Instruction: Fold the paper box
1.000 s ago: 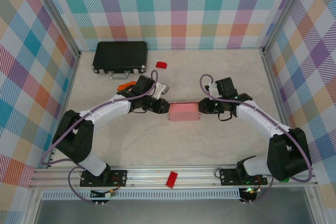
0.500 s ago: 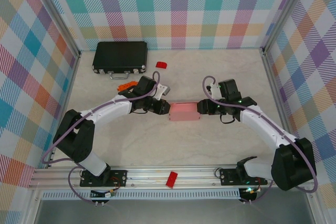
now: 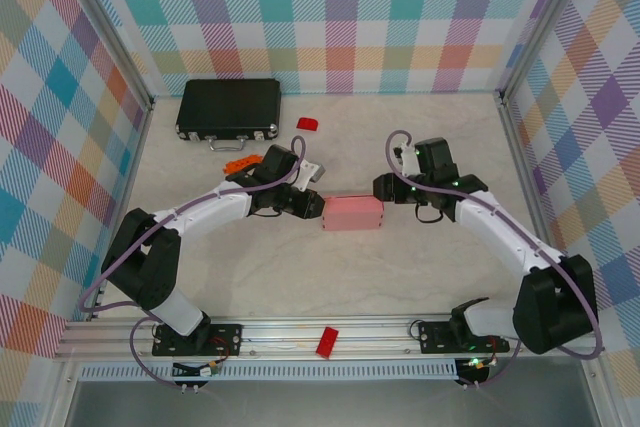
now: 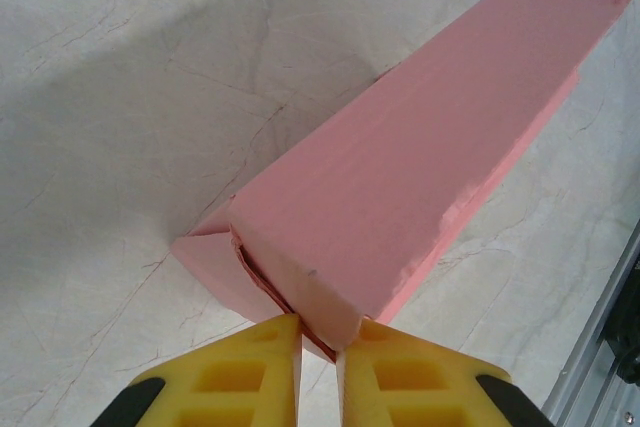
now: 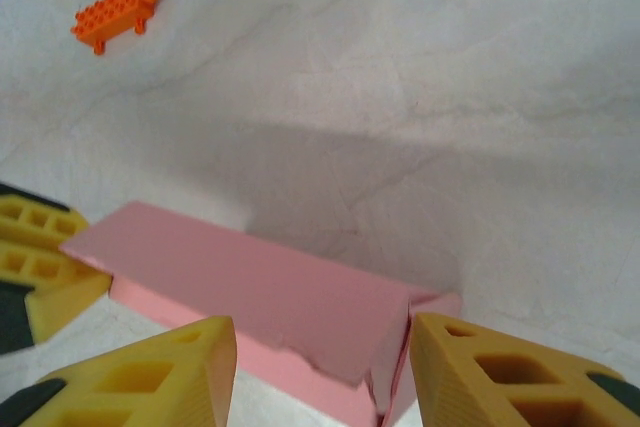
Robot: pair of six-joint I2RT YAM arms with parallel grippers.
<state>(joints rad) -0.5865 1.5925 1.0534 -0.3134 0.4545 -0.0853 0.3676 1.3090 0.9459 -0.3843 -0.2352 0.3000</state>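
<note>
We start with the pale marbled tabletop, walled in by checked panels. Across it reach the two white arms: the left arm bends in from the near left and the right arm from the near right, and both end at the middle of the tabletop.

At the back left lies a black hard case, closed and flat.

Between the two arms lies the paper box. It is pink, folded into a long rectangular shape, and rests on the tabletop at its middle.

In the left wrist view we see the left jaws closed on the box. Their yellow fingers pinch the card at its near end, where a flap edge sticks out.

In the right wrist view the right jaws stand open. Their yellow fingers are spread to either side of the other end of the box, and we cannot tell whether they touch it.

A red block sits on the front rail, and another red block lies just right of the case. A small orange studded brick lies near the left arm's wrist.
</note>
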